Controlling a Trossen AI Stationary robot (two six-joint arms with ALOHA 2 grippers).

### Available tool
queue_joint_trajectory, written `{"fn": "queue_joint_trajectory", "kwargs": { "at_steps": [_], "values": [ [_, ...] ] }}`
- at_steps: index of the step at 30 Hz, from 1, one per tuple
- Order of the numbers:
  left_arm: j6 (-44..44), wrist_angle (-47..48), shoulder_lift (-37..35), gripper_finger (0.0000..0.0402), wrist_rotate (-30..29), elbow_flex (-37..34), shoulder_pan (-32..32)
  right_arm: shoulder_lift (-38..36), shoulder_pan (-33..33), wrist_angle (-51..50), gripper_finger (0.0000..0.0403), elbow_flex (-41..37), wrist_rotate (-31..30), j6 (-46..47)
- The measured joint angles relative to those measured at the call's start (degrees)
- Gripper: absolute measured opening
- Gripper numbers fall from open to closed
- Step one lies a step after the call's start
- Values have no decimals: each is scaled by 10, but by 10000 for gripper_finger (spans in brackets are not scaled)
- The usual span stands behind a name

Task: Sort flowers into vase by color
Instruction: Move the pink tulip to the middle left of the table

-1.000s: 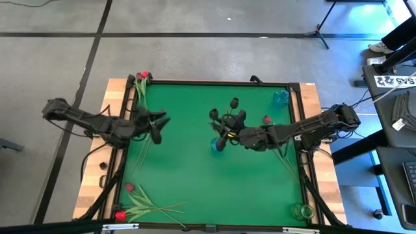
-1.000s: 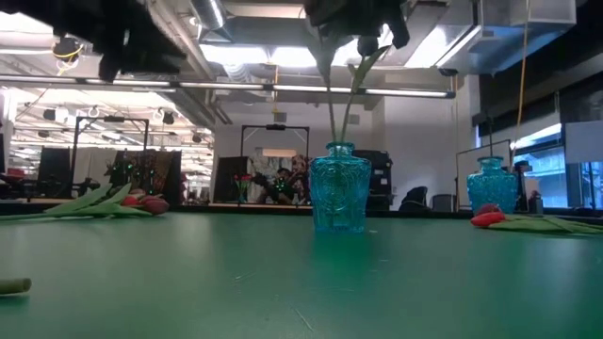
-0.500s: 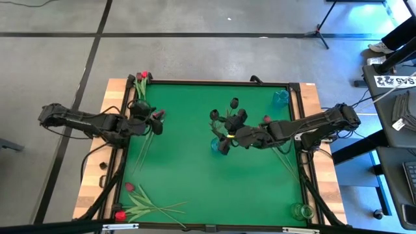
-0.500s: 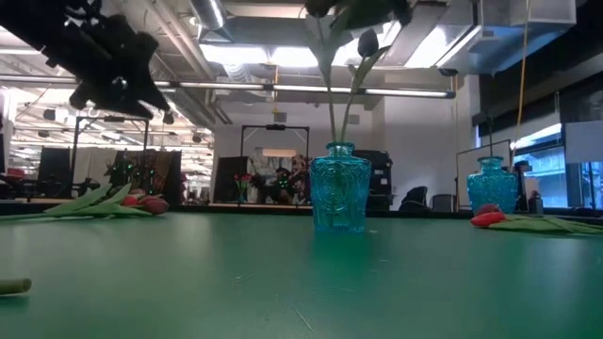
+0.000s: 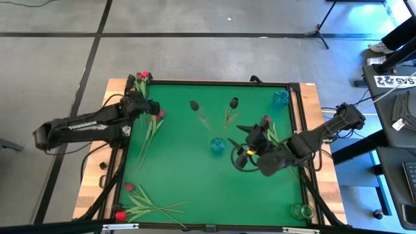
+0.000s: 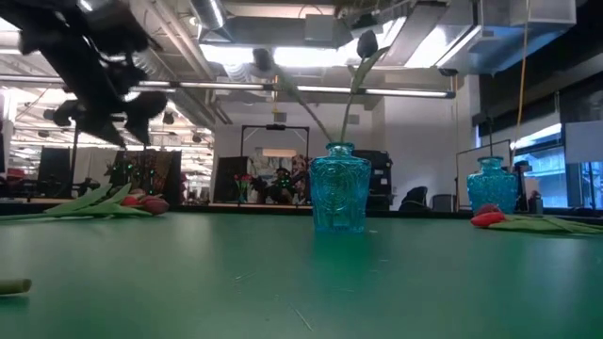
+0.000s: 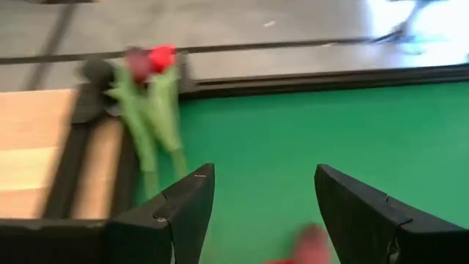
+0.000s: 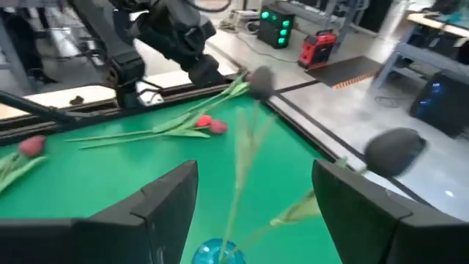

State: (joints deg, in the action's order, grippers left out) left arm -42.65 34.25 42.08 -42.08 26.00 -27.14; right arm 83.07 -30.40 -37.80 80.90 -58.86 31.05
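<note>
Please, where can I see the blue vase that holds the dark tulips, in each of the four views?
High view: blue vase at the mat's middle, left of the right hand.
Low view: vase at centre, stems rising from it.
Left wrist view: not in it.
Right wrist view: its rim at the bottom edge.
Shared landmark: the green mat.

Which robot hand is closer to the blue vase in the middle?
The right gripper: it hovers open just beside the blue vase. The left gripper is far across the mat, near the table's far-left corner.
</note>
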Motion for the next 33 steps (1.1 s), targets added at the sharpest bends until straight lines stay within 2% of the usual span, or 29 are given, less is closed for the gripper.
{"fn": "queue_joint_trajectory", "kwargs": {
  "at_steps": [7,12,20,27,33],
  "values": [
    [35,-13,97,229,96,0,-141,0,-25,-53,269,0,-21,62],
    [62,-22,161,229,103,0,-211,0,-39,-58,269,0,-37,62],
    [102,-22,237,226,125,46,-267,0,-46,-64,269,0,-45,63],
    [97,13,308,198,137,84,-343,0,-69,-83,269,-1,-31,91],
    [94,11,344,170,163,84,-350,0,-124,-133,269,-1,-92,149]
  ]
}}
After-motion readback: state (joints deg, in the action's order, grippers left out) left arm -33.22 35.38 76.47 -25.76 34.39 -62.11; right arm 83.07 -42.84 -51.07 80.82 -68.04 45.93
